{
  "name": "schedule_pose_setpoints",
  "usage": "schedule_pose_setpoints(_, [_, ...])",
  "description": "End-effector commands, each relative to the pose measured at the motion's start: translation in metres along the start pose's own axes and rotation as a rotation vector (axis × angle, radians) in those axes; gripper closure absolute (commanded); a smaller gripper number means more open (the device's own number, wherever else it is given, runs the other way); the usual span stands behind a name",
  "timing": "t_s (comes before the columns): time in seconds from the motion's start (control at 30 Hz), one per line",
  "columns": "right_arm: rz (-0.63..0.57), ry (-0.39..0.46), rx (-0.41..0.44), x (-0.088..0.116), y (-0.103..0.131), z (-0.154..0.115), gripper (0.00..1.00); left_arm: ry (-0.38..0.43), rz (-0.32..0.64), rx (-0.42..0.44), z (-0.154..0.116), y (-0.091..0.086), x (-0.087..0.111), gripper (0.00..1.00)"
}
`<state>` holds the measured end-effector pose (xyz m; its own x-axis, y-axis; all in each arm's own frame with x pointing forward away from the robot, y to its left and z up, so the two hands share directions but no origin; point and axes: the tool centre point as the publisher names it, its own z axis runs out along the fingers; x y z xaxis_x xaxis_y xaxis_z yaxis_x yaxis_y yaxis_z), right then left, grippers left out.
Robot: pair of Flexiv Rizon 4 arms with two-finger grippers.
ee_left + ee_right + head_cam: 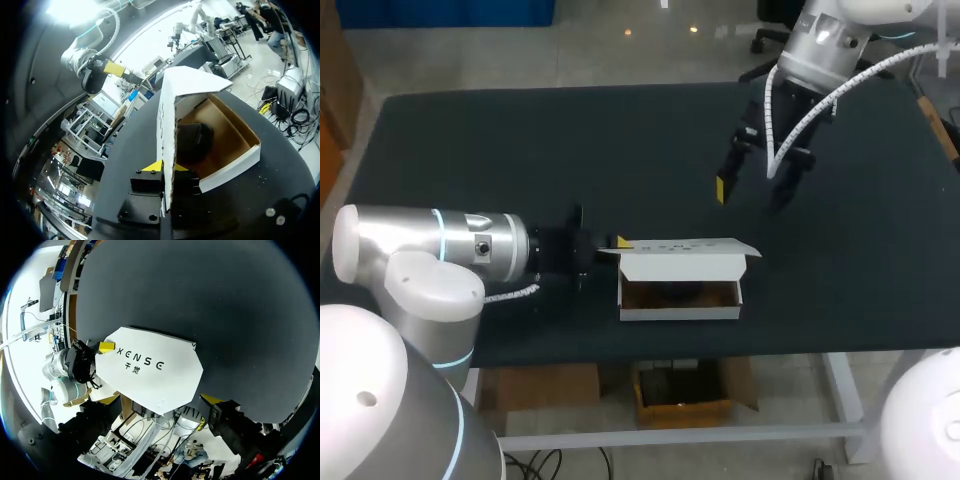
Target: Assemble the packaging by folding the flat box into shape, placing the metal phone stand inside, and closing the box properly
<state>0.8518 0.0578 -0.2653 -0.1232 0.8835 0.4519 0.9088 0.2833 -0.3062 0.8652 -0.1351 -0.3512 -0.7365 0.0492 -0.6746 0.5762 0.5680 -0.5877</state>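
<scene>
- Head view showed you the white cardboard box [680, 313] sitting near the front edge of the black bench [470, 150], about midway along it, with its white lid flap [680, 262] half raised.
- In the left wrist view, the dark metal phone stand [192, 142] lay inside the box on its brown floor.
- Your left gripper [167, 167] was at the box's left end. Its yellow-tipped fingers were pinched close together on the edge of the lid flap, one on each face.
- Your right gripper [752, 190] hung above the bench behind the box, toward the back right corner and well apart from it. Its fingers were spread wide and held nothing.
</scene>
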Motion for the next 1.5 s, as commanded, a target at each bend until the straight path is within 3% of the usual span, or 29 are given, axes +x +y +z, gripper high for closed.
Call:
schedule_pose_setpoints(0.03, [0.071,-0.019,0.088,0.005,0.009,0.005,0.00,-0.018,0.009,0.004,0.003,0.003,0.008,1.00])
schedule_pose_setpoints(0.27, [0.178,-0.028,0.127,-0.003,0.000,0.016,0.00,-0.031,0.025,0.005,0.002,0.003,0.010,1.00])
schedule_pose_setpoints(0.47, [0.222,-0.036,0.112,-0.011,-0.005,0.024,0.54,-0.030,0.034,0.005,0.004,0.003,0.012,1.00])
schedule_pose_setpoints(0.53, [0.221,-0.040,0.101,-0.013,-0.005,0.028,0.61,-0.029,0.036,0.008,0.004,0.003,0.012,1.00])
schedule_pose_setpoints(0.83, [0.161,-0.028,0.047,-0.020,-0.006,0.053,0.62,-0.031,0.031,0.022,0.004,0.005,0.015,1.00])
schedule_pose_setpoints(1.5, [0.141,-0.019,0.067,-0.019,-0.007,0.072,0.66,-0.064,0.059,0.033,0.004,0.006,0.023,1.00])
